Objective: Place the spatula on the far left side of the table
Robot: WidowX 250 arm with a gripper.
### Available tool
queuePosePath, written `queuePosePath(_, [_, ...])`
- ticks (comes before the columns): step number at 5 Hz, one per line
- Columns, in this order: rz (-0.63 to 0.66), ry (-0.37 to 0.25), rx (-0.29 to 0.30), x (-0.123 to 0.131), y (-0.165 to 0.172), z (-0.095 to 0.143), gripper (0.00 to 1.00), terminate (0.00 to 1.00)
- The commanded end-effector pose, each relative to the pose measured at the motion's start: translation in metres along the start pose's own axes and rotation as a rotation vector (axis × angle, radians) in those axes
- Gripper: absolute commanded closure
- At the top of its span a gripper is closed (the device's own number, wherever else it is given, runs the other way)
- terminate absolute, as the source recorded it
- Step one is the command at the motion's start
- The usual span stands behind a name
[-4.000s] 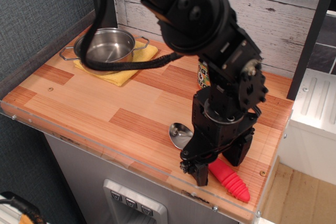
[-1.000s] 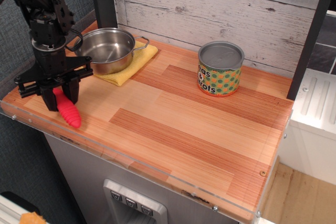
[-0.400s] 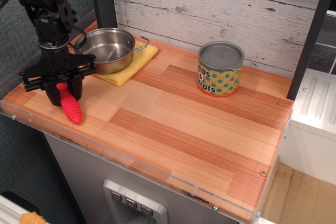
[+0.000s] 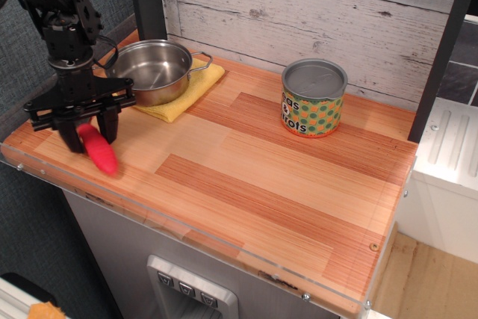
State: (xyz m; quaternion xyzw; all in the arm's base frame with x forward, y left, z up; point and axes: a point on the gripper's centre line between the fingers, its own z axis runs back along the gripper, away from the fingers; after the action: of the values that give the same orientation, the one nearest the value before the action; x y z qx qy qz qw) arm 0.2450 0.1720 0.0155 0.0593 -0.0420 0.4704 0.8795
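The spatula's red-pink handle (image 4: pixel 98 150) shows at the far left of the table (image 4: pixel 246 177), near the front edge, slightly blurred and pointing toward the front. Its metal bowl is hidden behind the gripper. My gripper (image 4: pixel 89 134) hangs straight over the handle's upper end. Its jaws stand apart on either side of the handle, with a gap showing, so it looks open. I cannot tell whether the handle's tip touches the wood.
A steel pot (image 4: pixel 153 70) sits on a yellow cloth (image 4: pixel 194 87) at the back left, just behind the gripper. A printed can (image 4: pixel 314 98) stands at the back right. A plank wall runs along the back, and a dark post stands at the back left corner.
The gripper carried the spatula from the front right to the far left. In the last second it rose slightly and its jaws spread wider around the handle.
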Motion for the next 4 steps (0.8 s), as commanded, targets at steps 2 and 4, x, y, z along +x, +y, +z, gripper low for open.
queuePosePath(2, [-0.025, -0.076, -0.008, 0.007, -0.003, 0.052, 0.0, 0.0])
queuePosePath(4, [-0.167, -0.059, -0.01, 0.003, -0.021, 0.1, 0.0, 0.0])
